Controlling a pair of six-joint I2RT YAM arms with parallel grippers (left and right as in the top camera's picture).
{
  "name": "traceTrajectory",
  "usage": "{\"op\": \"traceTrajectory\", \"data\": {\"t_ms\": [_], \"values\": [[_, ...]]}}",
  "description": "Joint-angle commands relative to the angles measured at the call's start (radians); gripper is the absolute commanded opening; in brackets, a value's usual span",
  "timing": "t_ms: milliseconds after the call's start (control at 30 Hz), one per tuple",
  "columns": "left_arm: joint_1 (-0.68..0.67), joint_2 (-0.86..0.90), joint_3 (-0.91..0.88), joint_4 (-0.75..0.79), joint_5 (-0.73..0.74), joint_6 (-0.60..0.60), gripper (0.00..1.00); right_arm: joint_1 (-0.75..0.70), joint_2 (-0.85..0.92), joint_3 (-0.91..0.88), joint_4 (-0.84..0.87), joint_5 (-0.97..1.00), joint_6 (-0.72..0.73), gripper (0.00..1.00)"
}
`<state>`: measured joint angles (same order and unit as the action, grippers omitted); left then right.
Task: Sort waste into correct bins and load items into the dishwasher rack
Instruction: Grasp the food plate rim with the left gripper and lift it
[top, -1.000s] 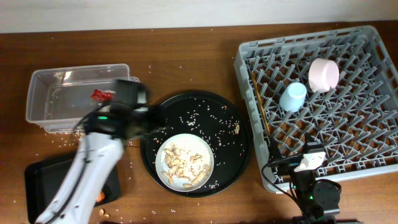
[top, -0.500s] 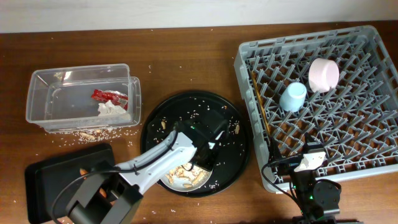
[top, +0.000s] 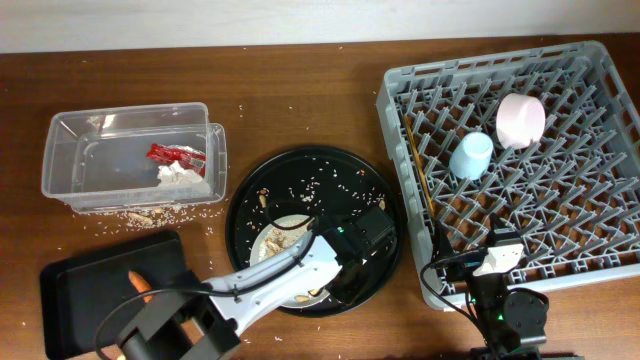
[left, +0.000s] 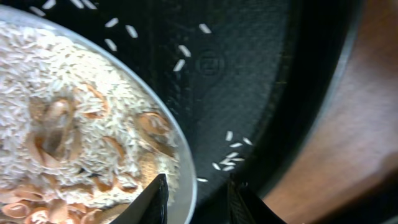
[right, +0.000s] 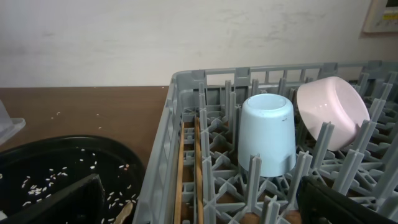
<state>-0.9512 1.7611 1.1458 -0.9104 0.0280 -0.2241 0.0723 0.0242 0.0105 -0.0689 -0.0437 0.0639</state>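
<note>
Counting what's sitting on the counter (top: 300, 90):
- one large square grey plastic lattice rack (top: 560, 220)
- one pale pink bowl (top: 521, 119)
- one small light blue cup (top: 471, 155)
- one pair of wooden chopsticks (top: 418, 170), two sticks showing in the right wrist view
- one large round black tray (top: 375, 195)
- one round grey-white plate (top: 268, 238)
- two bins: one clear rectangular plastic tub (top: 110, 160), one shallow black rectangular bin (top: 80, 290)
- one red shiny wrapper (top: 175, 154)
- one crumpled white tissue (top: 180, 173)
- one orange carrot piece (top: 140, 284)

White rice grains (left: 233, 162) and tan curled bits (left: 155, 122) are lying loose, too many to count.
</note>
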Motion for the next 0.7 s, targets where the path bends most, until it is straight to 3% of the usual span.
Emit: {"op": "traceTrajectory", "data": {"t_ms": [0, 200, 367, 667], "values": [[-0.002, 0.067, 0.011, -0.002, -0.081, 0.017, 0.31, -0.007, -0.006, -0.005, -0.004, -0.009, 0.004, 0.98], [-0.002, 0.129, 0.011, -0.028, -0.077, 0.018, 0.30, -0.007, -0.006, -0.005, -0.004, -0.009, 0.004, 0.98], [-0.002, 0.129, 0.012, -0.023, -0.079, 0.018, 0.01, -0.007, -0.006, -0.005, -0.004, -0.009, 0.004, 0.98], [0.020, 0.129, 0.067, -0.054, -0.127, 0.016, 0.00, -0.007, -0.006, -0.005, -0.004, -0.009, 0.004, 0.98]]}}
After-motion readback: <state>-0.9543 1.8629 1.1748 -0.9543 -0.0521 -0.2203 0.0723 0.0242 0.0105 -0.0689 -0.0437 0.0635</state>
